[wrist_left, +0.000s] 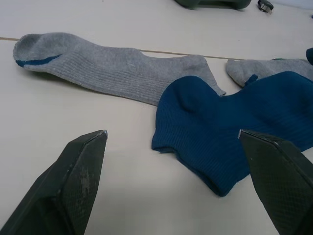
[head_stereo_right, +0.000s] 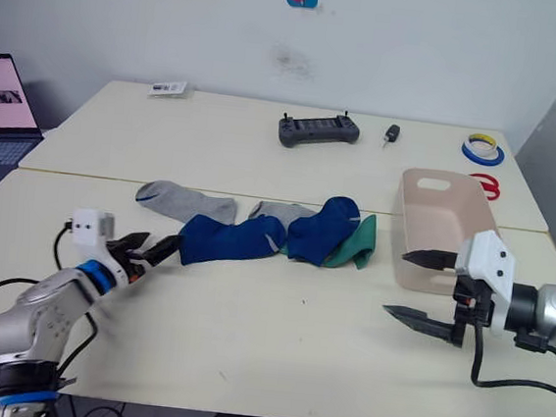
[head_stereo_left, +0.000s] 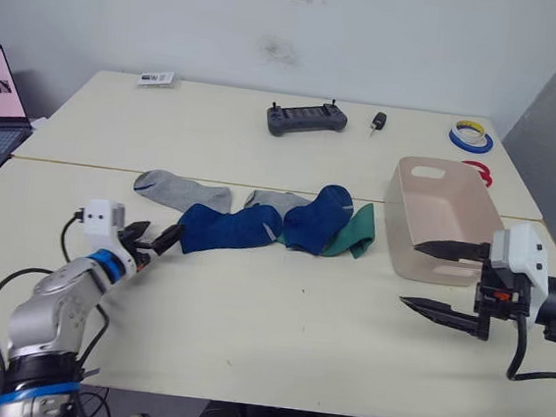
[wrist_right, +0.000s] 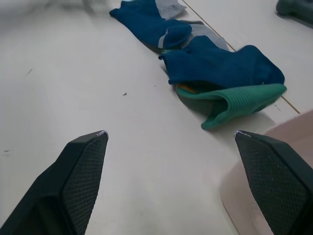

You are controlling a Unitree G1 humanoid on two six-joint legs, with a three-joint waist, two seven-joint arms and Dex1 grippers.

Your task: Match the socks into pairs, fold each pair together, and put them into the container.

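On the pale cream tabletop point(head_stereo_left: 246, 334) a loose row of soft knit ankle socks lies across the middle: a light grey sock with teal toe trim point(head_stereo_left: 181, 190) at the robot's left end, a dark blue sock point(head_stereo_left: 229, 228) overlapping its cuff end, a second light grey sock point(head_stereo_left: 274, 203) partly under the blue ones, a second dark blue sock point(head_stereo_left: 318, 218), and a green sock point(head_stereo_left: 352, 234) peeking out from beneath that one. The left claw point(head_stereo_left: 150, 239) sits low over the tabletop just beside the cuff of the first dark blue sock, its two black fingers slightly apart and holding nothing. The right claw point(head_stereo_left: 441, 278) hovers with its fingers wide apart and empty, just in front of the pale pink rectangular plastic bin with oval cut-out handles point(head_stereo_left: 441, 220), which stands near the right end of the sock row, apart from the green sock.
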